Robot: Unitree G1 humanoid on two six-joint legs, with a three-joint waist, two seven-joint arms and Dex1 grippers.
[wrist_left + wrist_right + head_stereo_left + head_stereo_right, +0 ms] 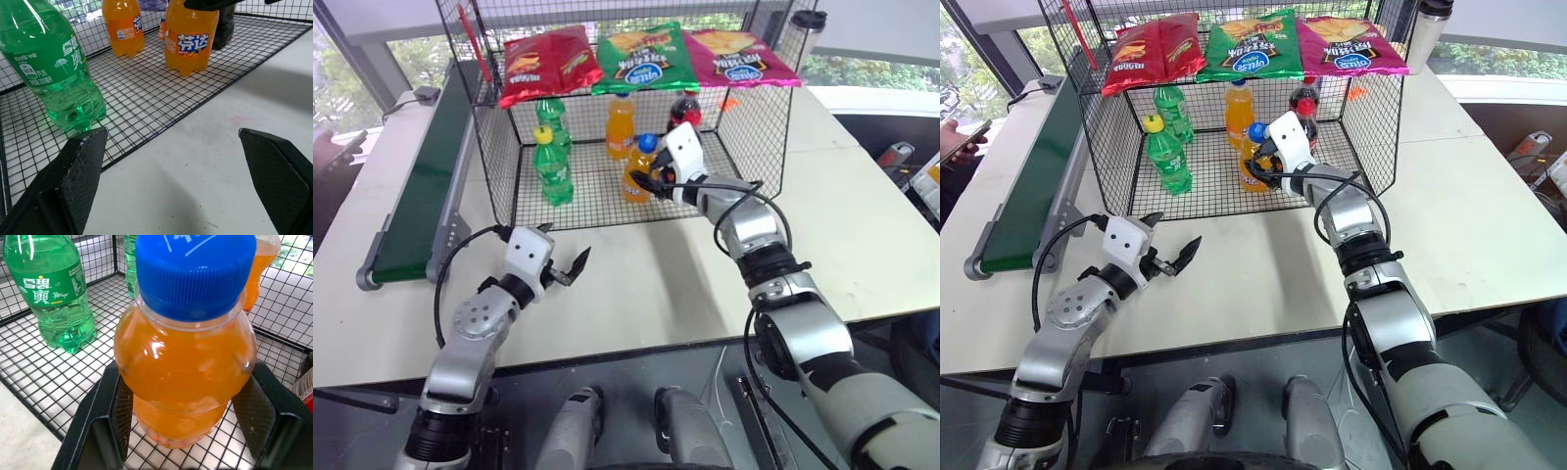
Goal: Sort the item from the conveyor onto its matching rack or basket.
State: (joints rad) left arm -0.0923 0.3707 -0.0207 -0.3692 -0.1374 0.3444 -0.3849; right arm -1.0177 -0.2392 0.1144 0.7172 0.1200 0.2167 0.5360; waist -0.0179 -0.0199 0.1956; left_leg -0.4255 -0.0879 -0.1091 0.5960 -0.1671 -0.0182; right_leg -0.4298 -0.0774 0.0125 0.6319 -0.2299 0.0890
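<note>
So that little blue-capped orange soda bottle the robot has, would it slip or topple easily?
The blue-capped bottle looks nearly full, so it is probably heavy for its size and fairly stiff. Its clear plastic looks smooth and rounded where the right gripper clamps it, so it might slip. Being narrow, it may wobble on the wire grid floor.

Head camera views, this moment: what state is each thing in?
Blue-capped orange soda bottle: upright, capped, on the cage floor, clamped in the right gripper.
Left gripper: open, empty, over the white table.
Black wire-mesh cage: open at the front.
Two green soda bottles: upright, capped.
Three chip bags: flat on the top shelf.
Dark green conveyor belt: bare.
</note>
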